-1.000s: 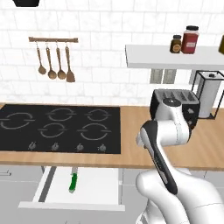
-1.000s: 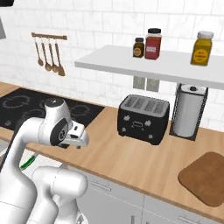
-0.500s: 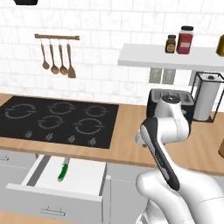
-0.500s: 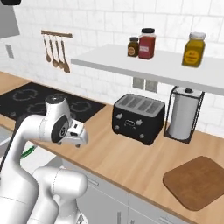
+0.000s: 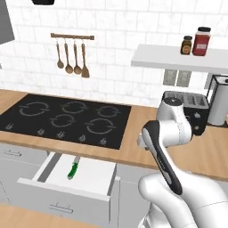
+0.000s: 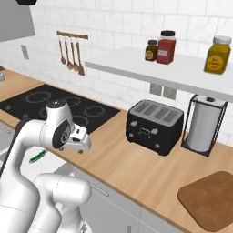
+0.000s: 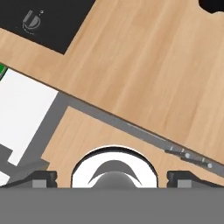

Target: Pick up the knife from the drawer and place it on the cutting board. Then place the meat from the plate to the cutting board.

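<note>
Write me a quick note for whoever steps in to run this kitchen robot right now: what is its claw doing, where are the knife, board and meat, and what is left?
Claw: open, holding nothing, up over the wooden countertop edge.
Knife: green-handled, lying in the open drawer below the black cooktop, untouched.
Cutting board: on the counter at the far right, past the toaster and the paper towel roll, nothing on it.
Meat and plate: not seen from here.
Done: the drawer is open.
Left: lift the knife out, lay it on the board, then find the meat and move it to the board.
</note>
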Available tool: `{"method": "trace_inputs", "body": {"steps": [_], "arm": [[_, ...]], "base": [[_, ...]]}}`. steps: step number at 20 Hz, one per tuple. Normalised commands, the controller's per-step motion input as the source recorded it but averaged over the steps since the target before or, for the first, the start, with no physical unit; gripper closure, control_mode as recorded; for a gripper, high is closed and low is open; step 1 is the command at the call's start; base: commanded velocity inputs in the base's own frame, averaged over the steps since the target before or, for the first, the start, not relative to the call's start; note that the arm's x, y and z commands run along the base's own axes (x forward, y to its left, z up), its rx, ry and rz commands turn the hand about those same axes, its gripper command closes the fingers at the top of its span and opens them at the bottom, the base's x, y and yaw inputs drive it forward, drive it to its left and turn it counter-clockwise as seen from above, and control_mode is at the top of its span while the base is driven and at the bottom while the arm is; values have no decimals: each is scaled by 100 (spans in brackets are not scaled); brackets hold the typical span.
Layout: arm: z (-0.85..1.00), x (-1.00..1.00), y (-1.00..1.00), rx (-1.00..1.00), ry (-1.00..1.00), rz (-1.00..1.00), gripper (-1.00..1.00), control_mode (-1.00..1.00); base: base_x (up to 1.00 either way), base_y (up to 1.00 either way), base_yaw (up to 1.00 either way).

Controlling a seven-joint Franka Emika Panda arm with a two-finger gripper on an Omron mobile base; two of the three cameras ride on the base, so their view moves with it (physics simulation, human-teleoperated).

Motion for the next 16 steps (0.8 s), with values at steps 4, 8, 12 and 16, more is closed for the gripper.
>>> {"method": "trace_inputs", "body": {"steps": [4, 8, 12, 16], "arm": [[0, 0, 0, 0, 0, 0, -100, 100], [0, 0, 0, 0, 0, 0, -100, 100], [0, 0, 0, 0, 0, 0, -100, 100], [0, 0, 0, 0, 0, 0, -100, -100]], "base": [[0, 29, 27], [6, 34, 27], [4, 37, 26], [1, 20, 15]]}}
